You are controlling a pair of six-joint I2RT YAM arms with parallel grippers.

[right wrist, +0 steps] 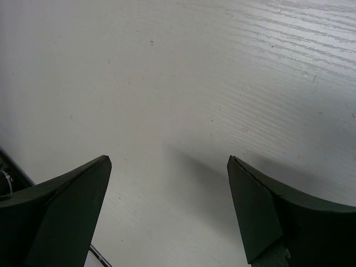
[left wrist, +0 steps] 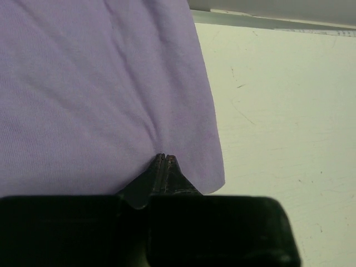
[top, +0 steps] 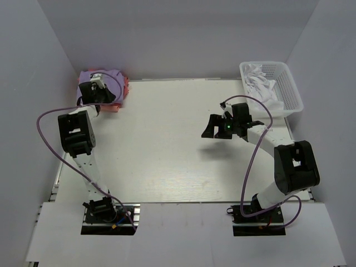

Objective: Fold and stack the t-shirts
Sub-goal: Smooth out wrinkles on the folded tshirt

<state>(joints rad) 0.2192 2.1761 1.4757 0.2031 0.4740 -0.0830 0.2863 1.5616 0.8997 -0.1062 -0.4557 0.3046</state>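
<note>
A folded lavender-purple t-shirt [top: 105, 75] lies on top of a stack in the far left corner. A coral-red t-shirt [top: 126, 88] shows under it at the right edge, and a paler pink edge [top: 114, 109] at the front. My left gripper [top: 95, 92] is down on the stack. In the left wrist view its jaws [left wrist: 163, 157] are shut, tips at the lavender t-shirt [left wrist: 100, 83], with creases running into them. My right gripper [top: 216, 125] hangs open and empty over the bare table [right wrist: 183, 67], right of centre; it also shows in the right wrist view [right wrist: 169, 160].
A white plastic basket [top: 293, 92] with white cloth [top: 260, 80] in it stands at the far right corner. Grey walls close in the table on the left, back and right. Purple cables loop off both arms.
</note>
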